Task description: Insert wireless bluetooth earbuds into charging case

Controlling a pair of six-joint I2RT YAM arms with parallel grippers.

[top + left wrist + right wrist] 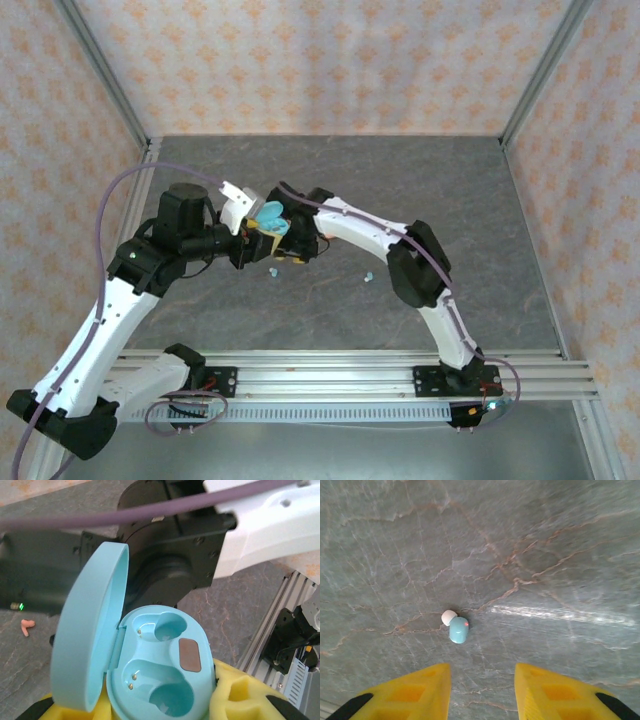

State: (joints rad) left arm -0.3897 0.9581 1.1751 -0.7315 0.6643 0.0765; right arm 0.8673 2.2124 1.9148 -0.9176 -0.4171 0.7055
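An open teal charging case (pixel 160 675) sits between the yellow fingers (pixel 240 695) of my left gripper (pixel 155 707), which is shut on it. Its lid (pixel 90 635) stands up on the left, and both wells are empty. In the top view the case (pixel 270 214) hangs above the table's middle. A teal earbud (pixel 458 629) with a white tip lies on the table ahead of my right gripper (pixel 482 682). That gripper is open and holds nothing. The same earbud (pixel 273 271) lies just below the right gripper (pixel 288 258). A second teal earbud (pixel 367 277) lies further right. A pink earbud (pixel 26 627) lies on the table.
The grey marbled table (pixel 420 190) is walled by patterned panels at the back and sides. A metal rail (pixel 330 375) with both arm bases runs along the near edge. The right arm's black wrist (pixel 165 555) hangs close behind the case.
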